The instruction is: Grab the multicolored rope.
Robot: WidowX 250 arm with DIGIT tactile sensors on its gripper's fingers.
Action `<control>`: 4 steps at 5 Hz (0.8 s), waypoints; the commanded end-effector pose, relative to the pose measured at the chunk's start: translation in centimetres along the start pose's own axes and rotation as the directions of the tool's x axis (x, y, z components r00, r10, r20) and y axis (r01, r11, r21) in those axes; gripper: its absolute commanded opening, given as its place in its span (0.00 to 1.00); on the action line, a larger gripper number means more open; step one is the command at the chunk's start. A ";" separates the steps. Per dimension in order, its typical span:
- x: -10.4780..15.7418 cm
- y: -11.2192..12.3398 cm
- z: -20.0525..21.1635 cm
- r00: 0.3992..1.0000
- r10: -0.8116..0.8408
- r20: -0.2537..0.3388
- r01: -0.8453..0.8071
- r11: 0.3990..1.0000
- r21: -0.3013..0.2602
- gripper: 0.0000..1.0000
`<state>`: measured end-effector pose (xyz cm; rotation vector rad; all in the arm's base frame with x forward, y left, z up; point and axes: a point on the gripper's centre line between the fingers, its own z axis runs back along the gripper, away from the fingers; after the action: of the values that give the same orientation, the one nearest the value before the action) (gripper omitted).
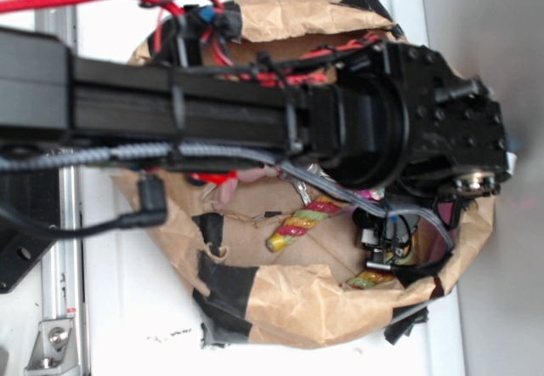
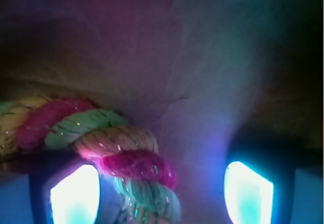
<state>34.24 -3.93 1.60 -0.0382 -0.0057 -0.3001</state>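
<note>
The multicolored rope [image 1: 303, 223] is a thick twist of red, yellow and light-green strands lying inside the paper-lined bin. One end shows left of the gripper, and another bit [image 1: 371, 281] peeks out below it. My gripper [image 1: 388, 242] reaches down into the bin over the rope's bend. In the wrist view the rope [image 2: 101, 133] curves in from the left and down between the two glowing pads. It lies close to the left pad [image 2: 75, 196] and well away from the right pad [image 2: 249, 193]. The gripper [image 2: 162, 193] is open around the rope.
The bin's crumpled brown paper wall [image 1: 314, 304], patched with black tape, rings the work area. A pink plush [image 1: 228, 187] lies partly under the arm. The black arm and its cables [image 1: 212, 95] cover the bin's upper half. A metal rail [image 1: 59, 308] runs along the left.
</note>
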 end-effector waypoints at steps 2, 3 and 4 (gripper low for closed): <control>-2.7 -1.9 -2.0 1.000 -0.020 -0.019 0.021 0.999 0.029 0.00; -4.4 -2.4 -0.9 1.000 -0.023 0.005 0.022 0.999 0.042 0.00; -4.7 -3.0 2.9 1.000 -0.005 0.027 0.002 0.994 0.113 0.00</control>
<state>28.82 -3.83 3.36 0.0594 0.0192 -0.2948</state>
